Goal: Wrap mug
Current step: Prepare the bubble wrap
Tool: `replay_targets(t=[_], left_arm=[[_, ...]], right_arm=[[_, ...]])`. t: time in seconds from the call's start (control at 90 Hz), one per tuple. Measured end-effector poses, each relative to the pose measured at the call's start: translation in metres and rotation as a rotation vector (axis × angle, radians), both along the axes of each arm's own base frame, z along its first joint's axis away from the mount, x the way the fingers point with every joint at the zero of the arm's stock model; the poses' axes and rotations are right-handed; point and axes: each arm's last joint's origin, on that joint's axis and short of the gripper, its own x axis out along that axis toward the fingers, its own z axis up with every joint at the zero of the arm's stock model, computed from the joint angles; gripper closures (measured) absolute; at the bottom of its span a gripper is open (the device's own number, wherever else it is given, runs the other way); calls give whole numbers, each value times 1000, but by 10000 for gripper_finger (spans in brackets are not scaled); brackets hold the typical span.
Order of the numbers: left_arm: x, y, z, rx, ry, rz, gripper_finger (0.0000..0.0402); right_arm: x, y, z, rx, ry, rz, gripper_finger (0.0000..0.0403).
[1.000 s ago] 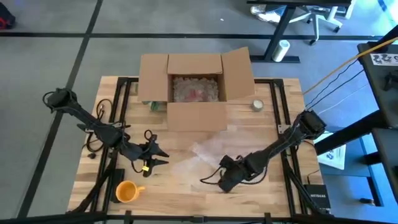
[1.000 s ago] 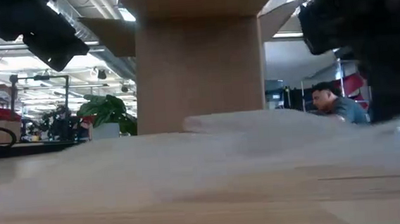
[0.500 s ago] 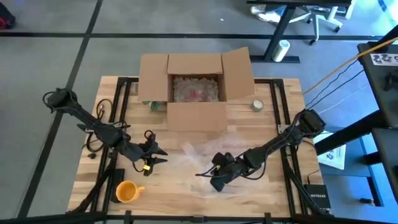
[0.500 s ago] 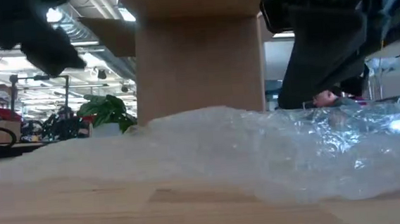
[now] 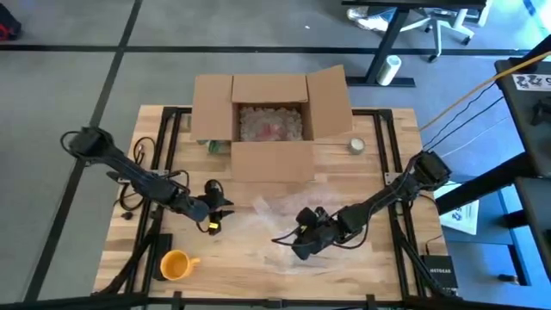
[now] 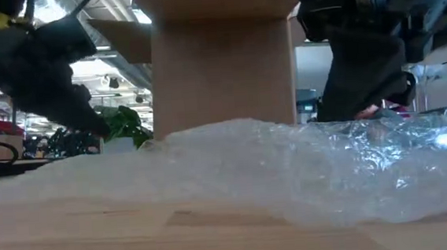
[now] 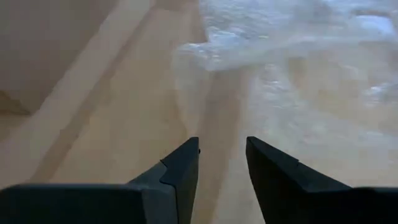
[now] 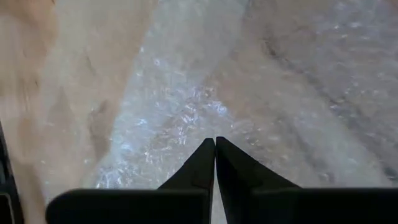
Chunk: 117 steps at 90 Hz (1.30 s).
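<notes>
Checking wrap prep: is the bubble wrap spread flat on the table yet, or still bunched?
Still bunched. The bubble wrap rises in a crumpled hump off the table in the low view, and the right gripper, fingers together, sits over it.

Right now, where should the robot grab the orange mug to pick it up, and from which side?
Probably the rim, coming straight down from above. The orange mug stands upright near the table's front left corner, its open mouth facing up. Its handle sticks out toward the table's middle, so the wall away from it is free. The left gripper, open, is nearest; the right gripper is shut over the bubble wrap.
</notes>
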Motion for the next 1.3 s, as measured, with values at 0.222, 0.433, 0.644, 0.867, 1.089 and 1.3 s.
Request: replay_targets(t=[0.222, 0.433, 0.644, 0.867, 1.089, 1.3], left_arm=[[3, 3, -16, 70, 62, 34, 284], [10, -3, -31, -11, 73, 9, 286], [22, -12, -23, -95, -36, -146, 351], [25, -18, -17, -177, -86, -268, 398], [25, -21, -17, -244, -72, -345, 401], [28, -22, -34, -296, -6, -315, 402]], right_arm=[[0, 0, 0, 5, 2, 2, 403], [0, 0, -1, -1, 0, -6, 403], [0, 0, -1, -3, 0, -4, 403], [0, 0, -1, -4, 0, -3, 403], [0, 0, -1, -5, 0, -3, 403], [1, 0, -1, -5, -1, -4, 403]])
